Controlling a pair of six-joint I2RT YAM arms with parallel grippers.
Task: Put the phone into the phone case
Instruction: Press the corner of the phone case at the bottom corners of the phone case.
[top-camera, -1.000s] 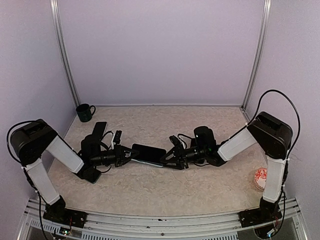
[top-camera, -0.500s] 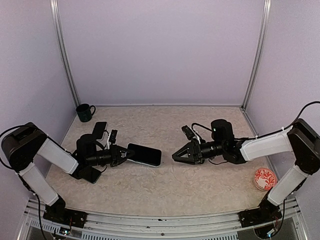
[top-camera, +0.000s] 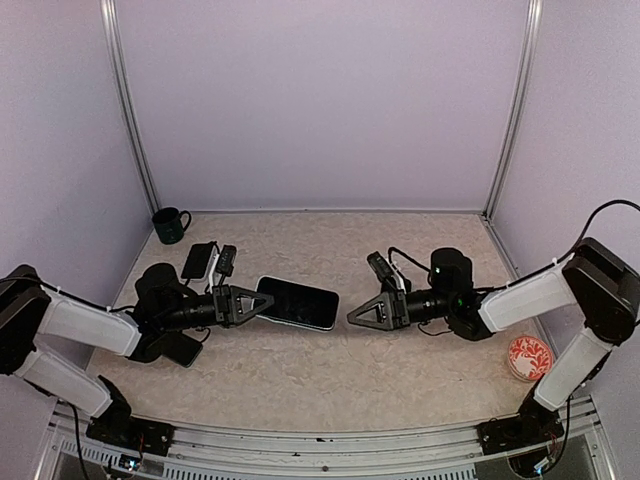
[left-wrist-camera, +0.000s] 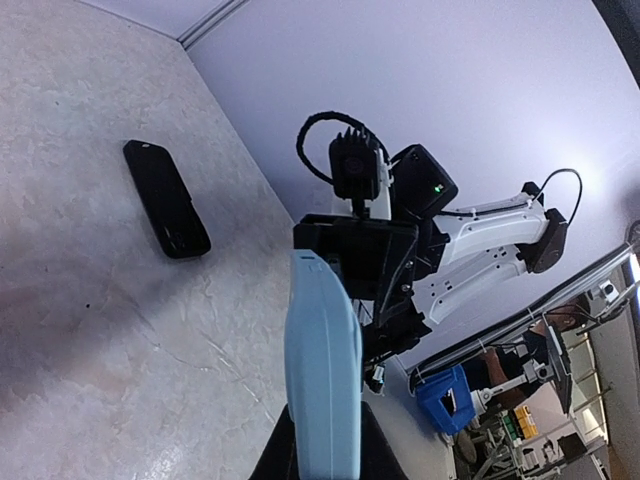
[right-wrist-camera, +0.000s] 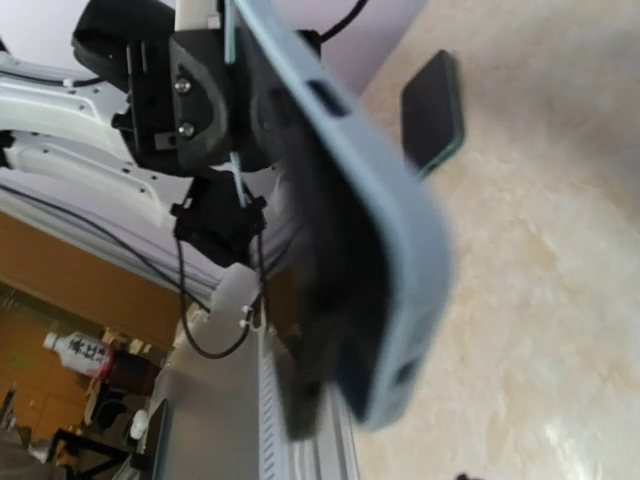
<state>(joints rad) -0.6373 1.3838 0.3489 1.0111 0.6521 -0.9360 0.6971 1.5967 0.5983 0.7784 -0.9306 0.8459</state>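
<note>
Change: a second ago both grippers met at the phone (top-camera: 300, 302) in mid frame. The right gripper (top-camera: 358, 315) has since let go and backed off to the right, and a clear gap now separates it from the phone's free end. The left gripper (top-camera: 247, 303) kept hold and has carried the phone slightly up and right.

The left gripper is clamped on the phone's left short end. The right gripper is empty. Its jaws are partly open.

Phone location: centre-left of the top view, and it looks lifted off the table (top-camera: 300, 385), held only by the left arm. The light blue case (left-wrist-camera: 322, 370) wraps its edges and back, with the dark face showing on top. The phone looks seated in the case already, so my guess is that the insertion is done or nearly done. What's likely left is a check or a set-down.

Orientation: the long axis runs left-right in the top view, with the right end dipping a little toward the bottom of the frame. The free end points at the right gripper. The dark face is up toward the overhead camera. It appears edge-on in the left wrist view.

Also there: a dark slab (top-camera: 199, 260) lies flat on the table at upper left, either a phone or a case, unclear which. A mug (top-camera: 170, 224) sits in the back-left corner.
</note>
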